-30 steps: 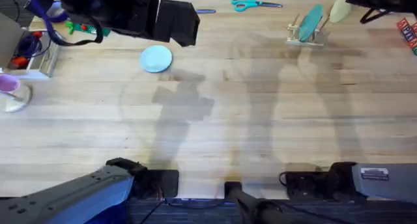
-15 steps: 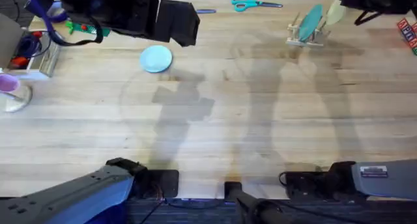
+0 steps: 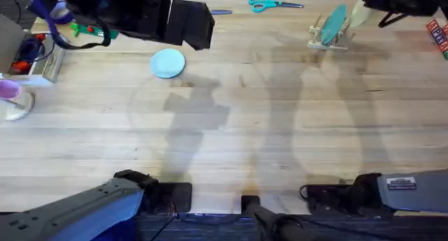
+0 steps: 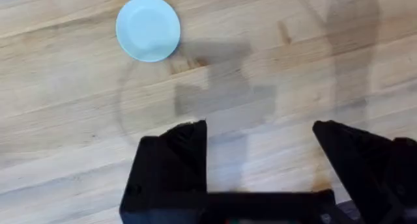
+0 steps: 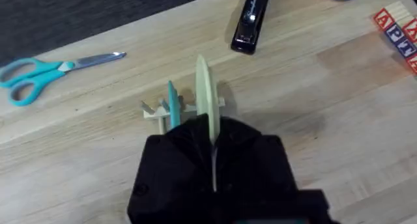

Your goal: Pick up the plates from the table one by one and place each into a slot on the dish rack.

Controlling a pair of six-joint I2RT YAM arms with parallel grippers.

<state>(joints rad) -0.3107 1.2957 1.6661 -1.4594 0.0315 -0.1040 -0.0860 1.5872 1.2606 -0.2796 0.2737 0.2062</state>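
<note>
- Step in hand: my right tool [image 5: 212,142] is clamped on the cream plate [image 5: 203,94], held on edge right above the rack [image 5: 163,110], abt to go into a slot.
- Rack already has a teal plate [image 3: 334,22] standing between pegs; cream one sits just beside it in the right wrist view, on the side away from the scissors [image 5: 39,71].
- Next move, my guess: line the plate's edge w/ a free gap next to the teal plate, lower straight down, then let go. Can't tell which gap is directly under it.
- Other plate left: light blue plate [image 3: 168,62] lies flat on the counter [image 3: 280,129], well apart from the rack, over toward my left arm.
- My left tool [image 4: 259,129] hangs above bare counter near the blue plate, fingers wide apart, nothing held.
- Room near rack: stapler [image 5: 249,19] beyond it, scissors off to one side, letter blocks [image 5: 401,32] farther out; none touching the rack.
- Risk: rack is small & light-looking, so a plate rim hitting a peg could tip or shove it, or knock the teal plate.
- Rack stands close to the counter's far edge; wide open boards on its near side for backing out.
</note>
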